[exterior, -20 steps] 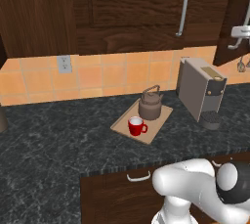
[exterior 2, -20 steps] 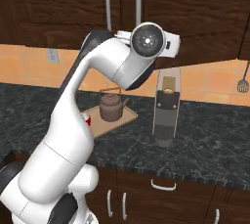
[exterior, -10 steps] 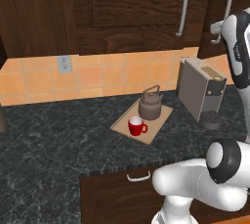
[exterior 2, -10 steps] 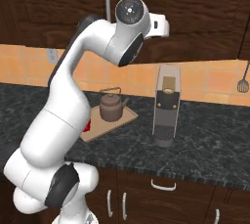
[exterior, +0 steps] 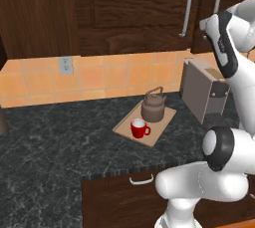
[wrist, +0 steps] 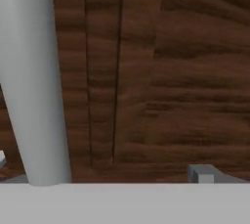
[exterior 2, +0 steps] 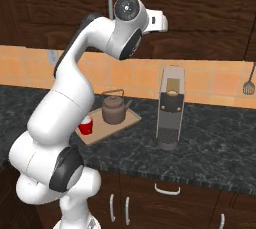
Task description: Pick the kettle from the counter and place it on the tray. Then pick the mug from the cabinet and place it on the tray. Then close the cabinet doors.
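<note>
The dark brown wood wall cabinet (exterior: 134, 13) spans the top of both base views, and its two tall wood-grain cabinet doors (exterior 2: 90, 3) stand with the left shut and the right still ajar, each carrying a long white vertical bar handle (exterior: 188, 5). No brand, label or writing can be read on any surface.

Below runs the dark black-grey marbled stone counter (exterior: 55, 147), with dark wood drawers and small white handles under its edge and an orange tiled backsplash (exterior: 99, 75) behind it.

The white arm with dark joints (exterior 2: 70, 98) rises from the base and bends up to the cabinet front, its hand held high against the doors near the two bar handles.

A boxy grey-brown coffee machine (exterior: 204, 92) stands upright on the counter, just beside the board on its right.

The flat rectangular light-tan wooden tray (exterior: 162, 117) lies on the counter. On it sits the small squat brownish-grey metal kettle (exterior: 153, 107) with its thin arched handle upright, and near it, toward the front edge, the small bright red mug (exterior: 139, 128) with a white inside.

The two-finger gripper (wrist: 102, 174) stands wide open and holds nothing; in the hand view one bar handle crosses close before it, with the seam between the doors straight ahead. Kettle, mug and tray lie well below and well apart from it.
</note>
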Tool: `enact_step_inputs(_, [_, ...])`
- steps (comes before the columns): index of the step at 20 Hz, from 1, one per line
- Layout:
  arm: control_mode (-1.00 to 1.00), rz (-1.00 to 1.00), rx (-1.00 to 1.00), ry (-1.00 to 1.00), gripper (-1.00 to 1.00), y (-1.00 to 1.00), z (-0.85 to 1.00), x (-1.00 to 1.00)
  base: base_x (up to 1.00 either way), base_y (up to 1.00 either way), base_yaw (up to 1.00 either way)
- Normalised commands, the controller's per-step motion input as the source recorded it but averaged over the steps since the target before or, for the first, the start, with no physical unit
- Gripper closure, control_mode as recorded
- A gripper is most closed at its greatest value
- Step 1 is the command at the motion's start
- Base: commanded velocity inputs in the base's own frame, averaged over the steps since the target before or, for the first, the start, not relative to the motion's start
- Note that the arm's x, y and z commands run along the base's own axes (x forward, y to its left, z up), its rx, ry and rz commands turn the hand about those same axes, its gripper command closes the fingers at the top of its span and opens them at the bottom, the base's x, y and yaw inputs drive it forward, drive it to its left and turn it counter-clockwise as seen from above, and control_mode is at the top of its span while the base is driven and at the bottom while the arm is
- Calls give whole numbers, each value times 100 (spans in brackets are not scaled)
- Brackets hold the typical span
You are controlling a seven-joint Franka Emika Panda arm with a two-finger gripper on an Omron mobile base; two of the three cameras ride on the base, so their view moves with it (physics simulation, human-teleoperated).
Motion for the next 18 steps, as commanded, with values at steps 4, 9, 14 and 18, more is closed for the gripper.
enact_step_inputs(4, [-100, -3, 0, 0, -100, 9, -32, 82, 0, 0, 0])
enact_step_inputs(9, [-100, 0, 0, 0, -100, 6, -26, 65, 0, 0, 0])
enact_step_inputs(14, [-100, 0, 0, 0, -100, 1, -22, 56, 0, 0, 0])
enact_step_inputs(18, [-100, 0, 0, 2, -100, 0, -18, 36, 0, 0, 0])
